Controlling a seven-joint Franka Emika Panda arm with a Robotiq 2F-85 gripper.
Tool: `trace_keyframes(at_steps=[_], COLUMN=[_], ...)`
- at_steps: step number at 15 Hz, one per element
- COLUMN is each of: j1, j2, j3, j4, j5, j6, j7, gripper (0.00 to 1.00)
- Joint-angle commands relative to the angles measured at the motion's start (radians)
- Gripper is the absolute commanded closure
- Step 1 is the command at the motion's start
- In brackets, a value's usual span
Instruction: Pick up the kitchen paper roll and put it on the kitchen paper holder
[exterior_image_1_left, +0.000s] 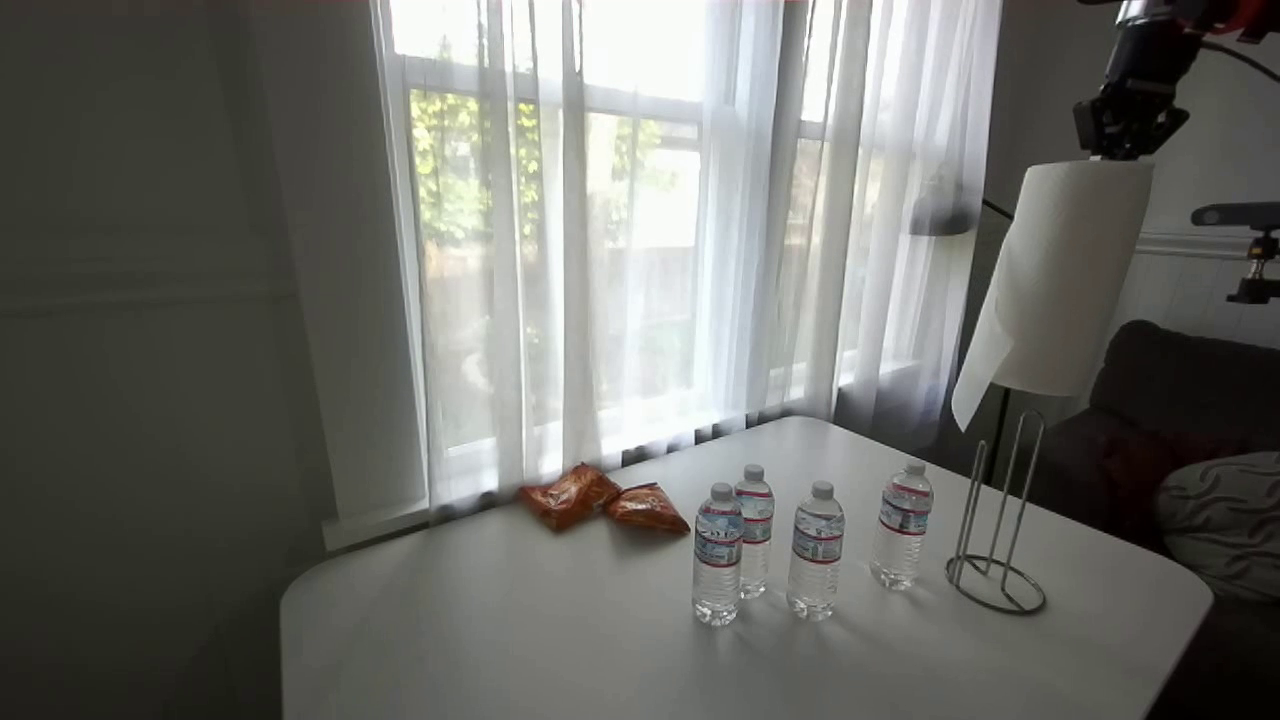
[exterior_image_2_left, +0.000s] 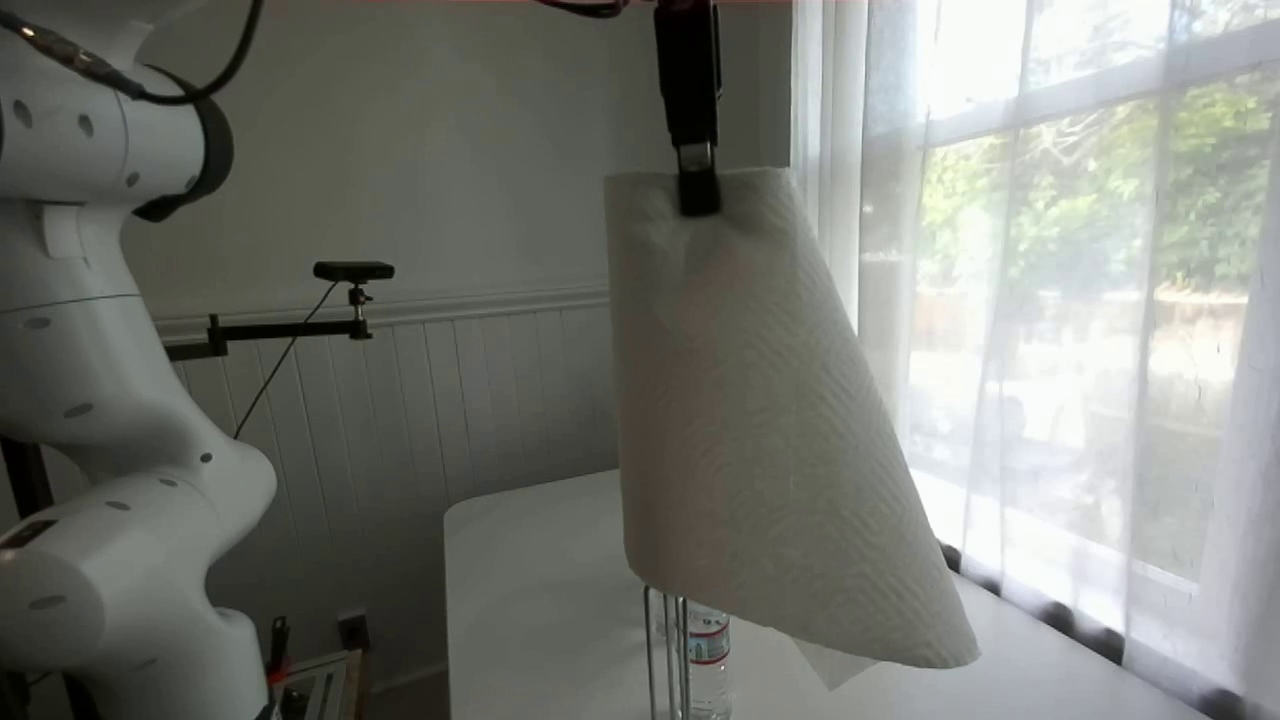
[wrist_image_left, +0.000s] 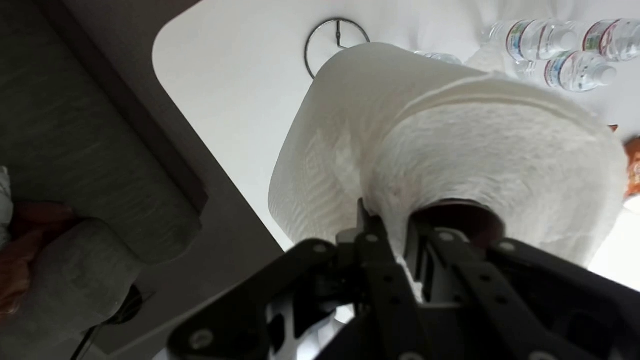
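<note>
1 paper roll (exterior_image_2_left: 760, 400) aloft nr holder (exterior_image_1_left: 1001, 512), hand (wrist_image_left: 387, 215) pinching top edge.

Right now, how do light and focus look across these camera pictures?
In both exterior views, the curtained window glares white in places; in an exterior view, the wall lies in gloom; in the wrist view, the gripper is dark, its nearest parts looking a little soft.
</note>
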Motion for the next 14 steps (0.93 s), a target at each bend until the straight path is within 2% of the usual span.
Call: trace_keyframes(at_steps=[1,14], j1=[0.006,0.029], j2=[-0.026,-0.116], j3=[0.0,0.056], j4=[-0.025,-0.219], j5=[-0.022,-0.057], j6=[0.003,0.102], j7=[-0.04,-0.007], gripper=[0.96,0.96])
